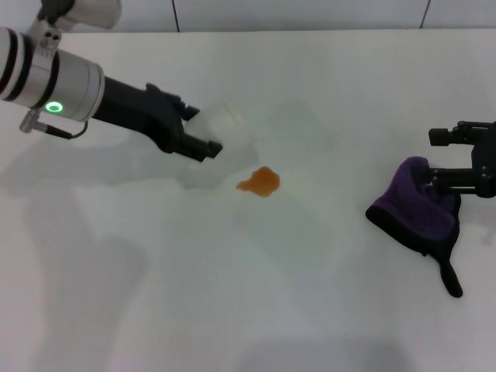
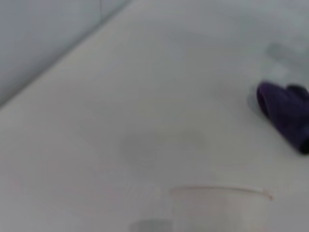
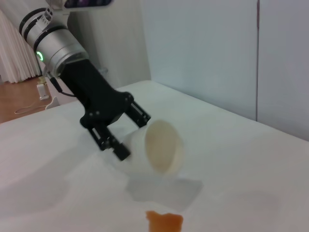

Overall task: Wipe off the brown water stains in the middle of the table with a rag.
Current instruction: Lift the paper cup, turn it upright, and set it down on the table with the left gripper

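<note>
A: Lying mid-table (image 1: 232, 294), the brown water stains (image 1: 261, 182) run left-right, tail leftward.

B: Rag (image 1: 415, 208)?

A: Far right, strap toward the robot; right gripper (image 1: 457, 159) above it, aperture indeterminate. Left gripper (image 1: 203, 132) clamps a tilted cup (image 1: 225, 124). No legible markings.

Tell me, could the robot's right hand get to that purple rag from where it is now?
Probably yes. The right hand hovers above the rag on the table, nothing between them. It is not gripping the cloth yet. The left hand is far off, holding a tilted cup.
</note>
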Robot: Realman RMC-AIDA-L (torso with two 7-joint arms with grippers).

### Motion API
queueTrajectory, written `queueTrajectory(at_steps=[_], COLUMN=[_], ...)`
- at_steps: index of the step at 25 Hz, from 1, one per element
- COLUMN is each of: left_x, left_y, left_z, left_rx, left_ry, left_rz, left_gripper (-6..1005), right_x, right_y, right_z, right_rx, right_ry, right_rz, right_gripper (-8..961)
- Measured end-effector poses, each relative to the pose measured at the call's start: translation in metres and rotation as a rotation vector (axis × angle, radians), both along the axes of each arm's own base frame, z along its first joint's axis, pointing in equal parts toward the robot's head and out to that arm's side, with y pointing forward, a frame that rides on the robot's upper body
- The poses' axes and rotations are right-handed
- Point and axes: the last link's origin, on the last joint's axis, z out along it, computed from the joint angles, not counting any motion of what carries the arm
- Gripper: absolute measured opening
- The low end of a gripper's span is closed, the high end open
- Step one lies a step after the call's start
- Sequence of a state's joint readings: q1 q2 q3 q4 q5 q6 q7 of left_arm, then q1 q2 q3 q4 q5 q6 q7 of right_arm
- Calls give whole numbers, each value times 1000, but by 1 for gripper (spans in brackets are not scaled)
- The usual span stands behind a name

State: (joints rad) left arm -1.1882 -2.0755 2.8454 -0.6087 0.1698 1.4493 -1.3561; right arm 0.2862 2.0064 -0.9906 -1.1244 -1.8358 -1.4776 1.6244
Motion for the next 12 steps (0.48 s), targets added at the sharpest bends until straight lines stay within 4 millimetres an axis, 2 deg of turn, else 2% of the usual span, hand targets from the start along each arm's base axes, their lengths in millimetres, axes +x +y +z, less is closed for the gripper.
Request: queueTrajectory(at_steps=[8, 12], left_x=[-2, -9], left_y=[3, 0], left_z=[7, 10], left_rx=[137, 205], left_ry=[-170, -247], left_rz=[-46, -59], left_gripper=[771, 769], right_x=[-1, -1], right_y=[1, 1], right_z=[0, 0], right_rx=[2, 3], right_ry=[1, 0], right_rz=[1, 2], right_gripper=[741, 741])
